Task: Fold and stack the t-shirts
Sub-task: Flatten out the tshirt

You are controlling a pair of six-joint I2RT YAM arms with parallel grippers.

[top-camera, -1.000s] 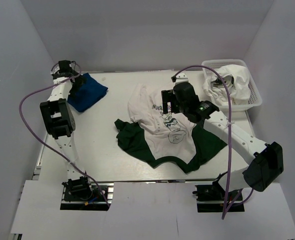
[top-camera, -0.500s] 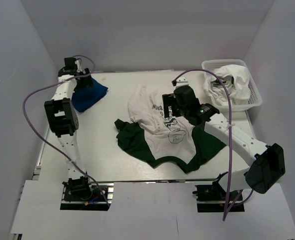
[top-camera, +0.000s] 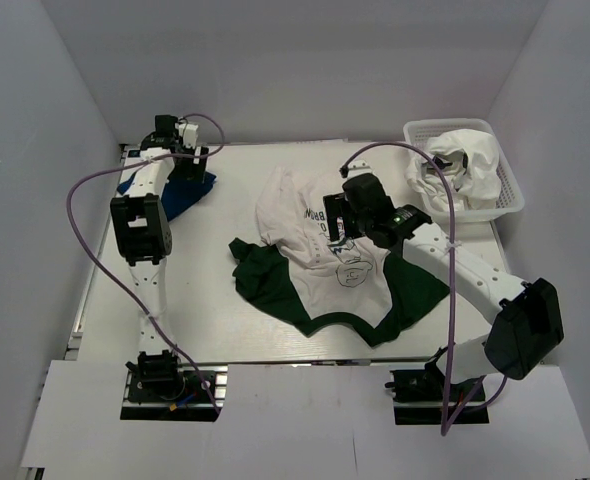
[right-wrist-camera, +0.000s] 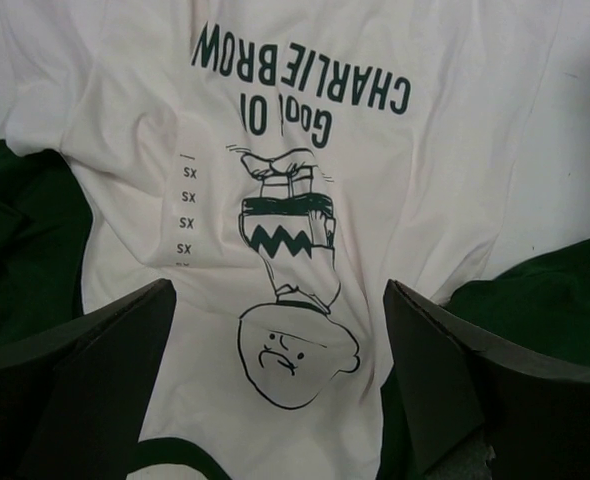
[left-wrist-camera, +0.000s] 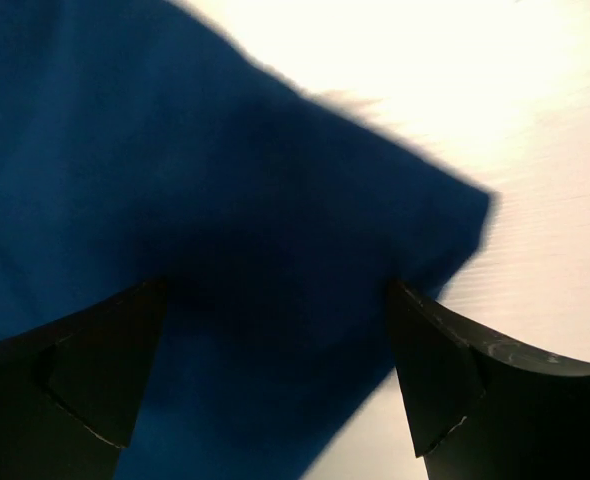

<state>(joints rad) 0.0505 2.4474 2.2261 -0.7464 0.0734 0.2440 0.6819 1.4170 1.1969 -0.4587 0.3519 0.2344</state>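
The white tee [top-camera: 325, 255] with dark green sleeves lies in the middle of the worktop [top-camera: 205, 300], opened out but rumpled. Its hem is bunched towards the far side and its 2 sleeves spread towards the near edge. My right wrist view shows the Charlie Brown print [right-wrist-camera: 285, 290] face up and upside down to me, with creases running through the white body. I see no fold in it, so I judge this shirt has not been started.

My right hand [top-camera: 333, 218] hangs high above that print. Its fingers [right-wrist-camera: 95, 380] are spread wide, 1 on each side of the cartoon figure, and there is no cloth between them.

The blue tee [top-camera: 190, 188] sits in the far left corner as a compact dark bundle. From my left wrist view I see 1 pointed corner of it [left-wrist-camera: 225, 220] lying on the pale surface. It looks gathered or folded, but I cannot tell how neatly. My left hand [top-camera: 183, 160] is right above it with its fingers [left-wrist-camera: 85, 390] wide apart. They hold nothing, and I cannot tell whether the tips touch the fabric.

By my reading, 1 shirt may be done and parked at the far left, while 1 is waiting flat. Nothing is stacked, since the 2 tees lie well apart. A basket [top-camera: 510, 190] at the far right holds white cloth [top-camera: 465, 165], possibly more garments, though I cannot tell what they are.
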